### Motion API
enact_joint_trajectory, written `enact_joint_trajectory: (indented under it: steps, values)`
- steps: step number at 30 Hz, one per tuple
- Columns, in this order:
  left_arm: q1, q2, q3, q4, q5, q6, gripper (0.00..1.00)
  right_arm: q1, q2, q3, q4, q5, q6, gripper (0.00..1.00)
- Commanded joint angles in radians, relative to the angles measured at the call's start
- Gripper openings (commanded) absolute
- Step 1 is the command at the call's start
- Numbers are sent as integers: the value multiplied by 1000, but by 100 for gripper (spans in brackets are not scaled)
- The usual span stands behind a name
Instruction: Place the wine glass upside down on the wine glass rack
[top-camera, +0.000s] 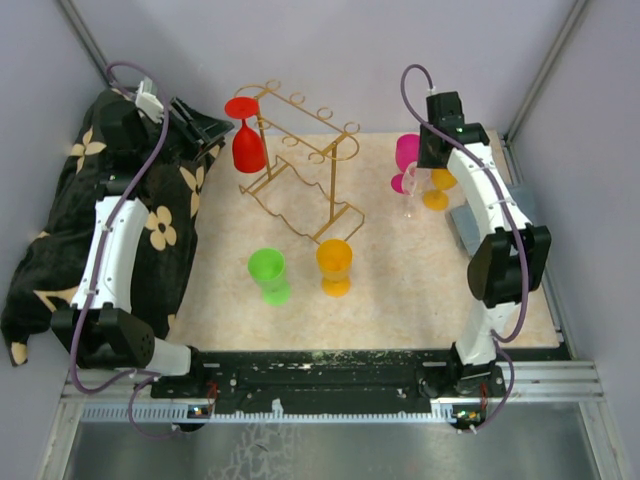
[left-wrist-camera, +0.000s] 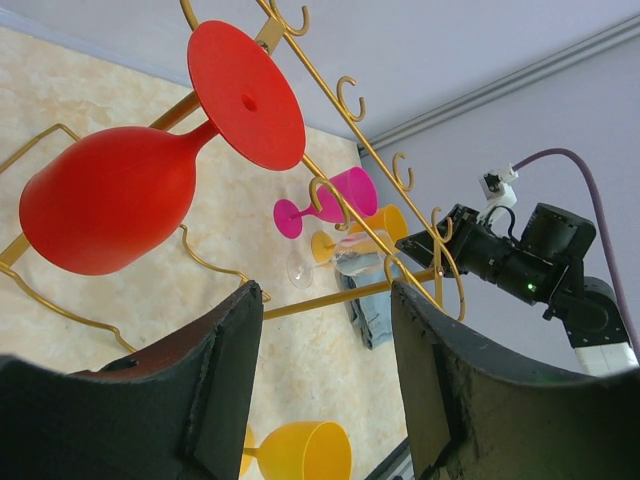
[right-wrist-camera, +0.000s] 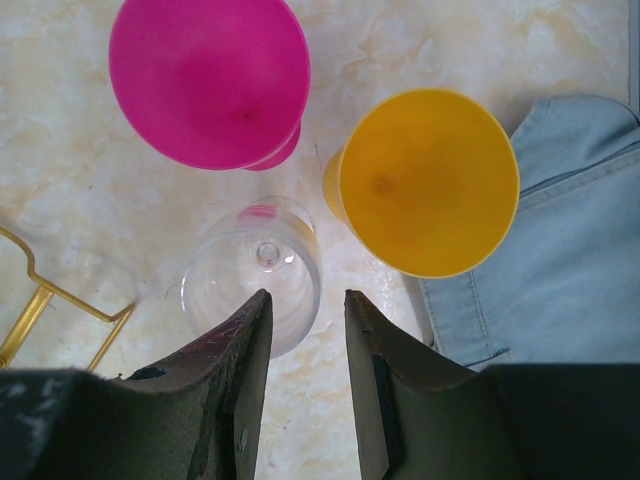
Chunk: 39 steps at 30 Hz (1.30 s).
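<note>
A clear wine glass (right-wrist-camera: 250, 270) stands upright on the table between a magenta glass (right-wrist-camera: 205, 75) and a yellow glass (right-wrist-camera: 430, 180). My right gripper (right-wrist-camera: 308, 297) hangs tilted over it, open, with one finger over the bowl's mouth and the other just outside the rim. In the top view the same clear wine glass (top-camera: 411, 195) shows below the right gripper (top-camera: 420, 165). The gold wine glass rack (top-camera: 300, 170) stands at the back centre with a red glass (top-camera: 248, 140) hanging upside down from it. My left gripper (left-wrist-camera: 325, 292) is open and empty, just left of the red glass (left-wrist-camera: 110, 205).
A green glass (top-camera: 268, 272) and an orange glass (top-camera: 334, 264) stand in front of the rack. A folded denim cloth (top-camera: 463, 228) lies at the right edge. A black floral cloth (top-camera: 60, 240) is heaped under the left arm.
</note>
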Motion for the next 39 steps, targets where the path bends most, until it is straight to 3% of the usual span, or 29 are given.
enact_joint_trajectory:
  steps: [1, 20, 37, 39]
  values:
    - [6, -35, 4, 7, -3, 14, 60, -11, 11, 14, 20, 8, -7, 36]
    - [10, -46, -16, 21, 9, 0, 61, -15, 87, 0, 26, -17, -5, 32]
    - [14, -51, -20, 28, 11, -10, 61, -15, 104, -7, 29, -3, -2, 15]
    - [15, -52, -21, 28, 12, -10, 61, -15, 106, -9, 28, -1, -2, 4]
